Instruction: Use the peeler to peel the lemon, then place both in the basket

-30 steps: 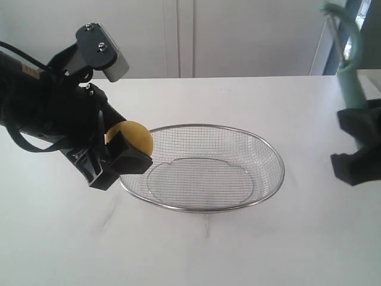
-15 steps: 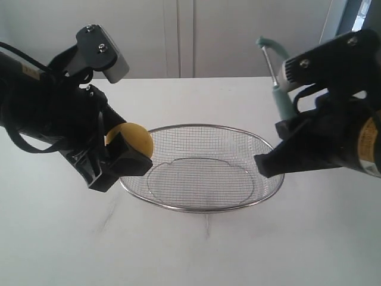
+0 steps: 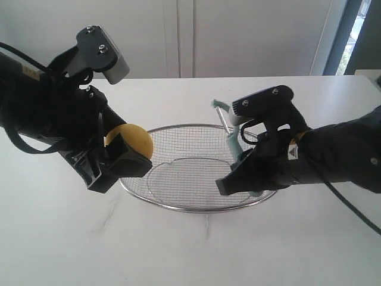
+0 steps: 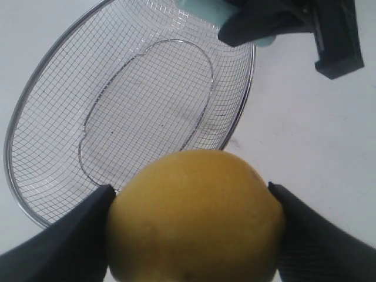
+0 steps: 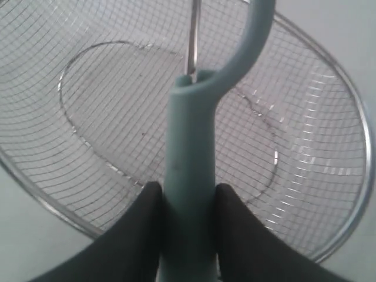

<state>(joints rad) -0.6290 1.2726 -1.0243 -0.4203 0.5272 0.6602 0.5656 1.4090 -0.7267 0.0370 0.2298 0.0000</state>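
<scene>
At opposite rims of the oval silver wire-mesh basket (image 3: 196, 208), the left gripper (image 3: 122, 150) clamps the round yellow lemon (image 3: 134, 137), and the right gripper (image 3: 241, 179) grips the teal-handled metal-bladed peeler (image 3: 231, 143).

1. The basket (image 3: 178, 207) sits on the table (image 3: 178, 256), near its middle.
2. The lemon (image 3: 136, 137) hangs by the basket's left rim, off the table, between the jaws of the left gripper (image 3: 128, 148).
3. The peeler (image 3: 231, 143) stands over the basket's right half, head up and handle down, gripped between the jaws of the right gripper (image 3: 245, 174).
4. The right gripper hangs over the basket's right front rim.
5. Lemon and peeler are apart, with the basket's middle between them.
</scene>
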